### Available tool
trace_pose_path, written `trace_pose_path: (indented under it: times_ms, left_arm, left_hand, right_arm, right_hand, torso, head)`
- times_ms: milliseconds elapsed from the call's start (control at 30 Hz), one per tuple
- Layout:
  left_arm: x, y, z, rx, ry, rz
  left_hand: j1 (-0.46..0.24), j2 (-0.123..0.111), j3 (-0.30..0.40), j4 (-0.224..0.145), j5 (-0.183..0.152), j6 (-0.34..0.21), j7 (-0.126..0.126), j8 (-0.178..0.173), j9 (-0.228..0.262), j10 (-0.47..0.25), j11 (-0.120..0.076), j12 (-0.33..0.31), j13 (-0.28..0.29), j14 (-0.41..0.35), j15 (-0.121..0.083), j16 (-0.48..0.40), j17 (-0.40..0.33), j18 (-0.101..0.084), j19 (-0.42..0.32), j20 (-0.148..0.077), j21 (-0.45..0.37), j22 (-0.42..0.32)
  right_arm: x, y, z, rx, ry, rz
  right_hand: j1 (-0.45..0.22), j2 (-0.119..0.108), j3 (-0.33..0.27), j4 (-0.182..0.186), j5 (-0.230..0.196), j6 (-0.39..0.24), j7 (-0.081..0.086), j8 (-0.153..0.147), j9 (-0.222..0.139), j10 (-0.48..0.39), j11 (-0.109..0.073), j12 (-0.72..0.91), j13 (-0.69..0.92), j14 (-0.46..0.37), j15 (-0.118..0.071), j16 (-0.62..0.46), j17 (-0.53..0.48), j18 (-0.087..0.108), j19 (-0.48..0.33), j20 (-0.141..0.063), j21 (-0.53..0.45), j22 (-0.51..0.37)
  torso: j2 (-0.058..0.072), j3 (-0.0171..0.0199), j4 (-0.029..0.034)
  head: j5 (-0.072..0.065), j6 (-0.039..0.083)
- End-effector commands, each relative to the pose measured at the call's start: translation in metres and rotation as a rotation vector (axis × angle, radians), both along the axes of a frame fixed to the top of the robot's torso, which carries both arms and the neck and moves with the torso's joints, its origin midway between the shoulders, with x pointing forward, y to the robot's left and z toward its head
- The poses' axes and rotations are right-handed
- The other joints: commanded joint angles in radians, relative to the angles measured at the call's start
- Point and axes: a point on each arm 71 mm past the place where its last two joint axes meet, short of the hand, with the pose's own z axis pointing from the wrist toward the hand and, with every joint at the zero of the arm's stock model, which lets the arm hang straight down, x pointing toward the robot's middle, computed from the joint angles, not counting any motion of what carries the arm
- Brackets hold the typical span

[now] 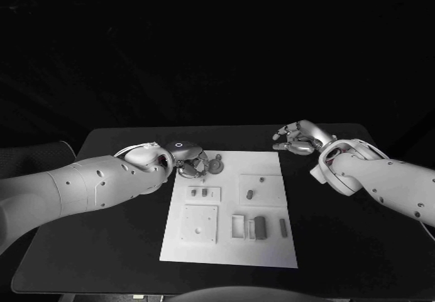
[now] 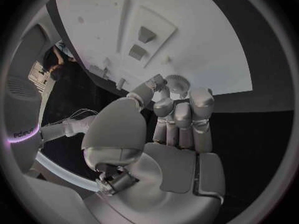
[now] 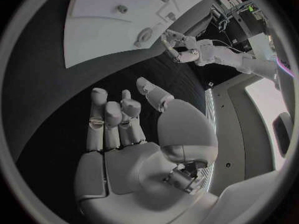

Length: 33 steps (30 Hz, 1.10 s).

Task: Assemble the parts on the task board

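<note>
The white task board [image 1: 227,248] lies in the middle of the black table. My left hand [image 1: 192,165] hovers over the board's far left corner and is next to a round toothed part [image 1: 215,165], which lies flat on the board. The same round part [image 2: 178,82] sits at the fingertips of the left hand [image 2: 177,119], and the round part [image 3: 144,36] also appears by the board's edge. My right hand [image 1: 295,139] rests above the table beyond the board's far right corner; this right hand [image 3: 118,124] has loosely spread fingers and holds nothing.
Small pieces [image 1: 201,192] sit in a raised plate near the left hand. A peg [image 1: 261,180] and a block [image 1: 250,194] stand on the right plate. Long bars [image 1: 260,228] lie beside a square plate [image 1: 199,223] at the near end.
</note>
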Motion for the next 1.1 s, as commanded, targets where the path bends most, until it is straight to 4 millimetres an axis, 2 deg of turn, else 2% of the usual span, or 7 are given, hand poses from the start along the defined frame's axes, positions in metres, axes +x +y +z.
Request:
trace_pose_path:
  times_ms: [33,100,200,333,667,1100]
  left_arm:
    - [0.000,0.003,-0.001,-0.001,0.000,0.008]
    - [-0.001,0.005,-0.003,0.003,0.003,0.012]
    - [-0.002,0.007,-0.005,0.007,0.007,0.014]
    - [-0.003,0.008,-0.008,0.009,0.013,0.015]
    - [-0.004,0.011,-0.012,0.013,0.019,0.020]
    - [-0.005,0.005,-0.017,0.011,0.024,0.011]
  left_hand:
    - [-0.003,-0.005,-0.003,-0.004,-0.001,0.052,0.043,0.003,0.001,-0.001,-0.002,0.000,-0.001,0.016,-0.015,-0.006,0.002,0.133,0.002,0.001,0.004,0.015]
    - [-0.003,-0.005,-0.003,-0.004,-0.001,0.052,0.043,0.003,0.001,-0.001,-0.002,0.000,-0.001,0.016,-0.015,-0.006,0.002,0.133,0.002,0.001,0.004,0.015]
    - [-0.002,-0.005,-0.002,-0.004,-0.001,0.052,0.043,0.003,0.001,-0.001,-0.003,0.000,-0.001,0.016,-0.015,-0.006,0.002,0.133,0.002,0.001,0.003,0.015]
    - [-0.002,-0.006,-0.002,-0.004,-0.001,0.052,0.043,0.003,0.001,0.000,-0.003,0.000,-0.001,0.016,-0.015,-0.006,0.002,0.133,0.002,0.001,0.003,0.015]
    - [-0.002,-0.006,-0.002,-0.004,-0.001,0.052,0.043,0.003,0.001,0.000,-0.003,0.000,-0.001,0.016,-0.015,-0.007,0.002,0.132,0.002,0.001,0.003,0.015]
    - [-0.002,-0.007,-0.001,-0.003,-0.001,0.052,0.043,0.002,0.001,0.001,-0.003,-0.001,-0.002,0.017,-0.015,-0.007,0.002,0.132,0.002,0.001,0.003,0.014]
  right_arm:
    - [0.000,0.001,0.000,-0.003,0.001,0.011]
    - [0.000,0.001,0.000,-0.003,0.000,0.011]
    - [0.000,0.001,0.000,-0.003,0.000,0.012]
    - [0.000,0.001,0.000,-0.004,0.000,0.011]
    - [0.000,0.001,0.000,-0.004,0.001,0.011]
    - [0.000,0.002,0.000,-0.004,0.001,0.012]
  right_hand:
    - [-0.010,-0.003,0.000,0.008,0.005,-0.002,0.007,-0.005,0.000,-0.001,0.005,0.004,0.001,0.004,0.000,0.000,-0.001,0.017,0.008,-0.001,-0.002,0.016]
    - [-0.010,-0.003,0.000,0.008,0.005,-0.002,0.007,-0.005,0.000,-0.001,0.005,0.004,0.001,0.004,0.000,0.000,-0.001,0.017,0.008,-0.001,-0.002,0.016]
    - [-0.010,-0.003,0.000,0.008,0.005,-0.002,0.007,-0.005,0.000,-0.001,0.005,0.004,0.001,0.004,0.000,0.000,-0.001,0.017,0.008,-0.001,-0.002,0.016]
    - [-0.010,-0.003,0.000,0.008,0.005,-0.002,0.007,-0.005,0.000,-0.001,0.005,0.004,0.001,0.004,0.000,0.000,-0.001,0.017,0.008,-0.001,-0.002,0.016]
    - [-0.011,-0.003,0.000,0.008,0.005,-0.003,0.007,-0.005,0.000,-0.001,0.005,0.004,0.001,0.004,0.000,0.000,-0.001,0.017,0.008,-0.001,-0.002,0.016]
    - [-0.011,-0.002,0.000,0.008,0.006,-0.003,0.007,-0.006,0.000,-0.001,0.005,0.004,0.001,0.004,0.000,0.000,-0.002,0.017,0.008,-0.001,-0.003,0.016]
  torso:
    - [0.001,-0.0005,-0.0004]
    - [-0.001,0.0009,-0.0006]
    - [-0.001,0.0011,-0.0005]
    - [0.000,-0.0002,-0.0001]
    - [0.000,0.0014,-0.0020]
    - [0.000,0.0014,-0.0028]
  head:
    - [-0.001,-0.002]
    - [0.002,-0.004]
    - [0.003,-0.005]
    - [0.003,-0.006]
    - [0.003,-0.005]
    - [-0.002,-0.005]
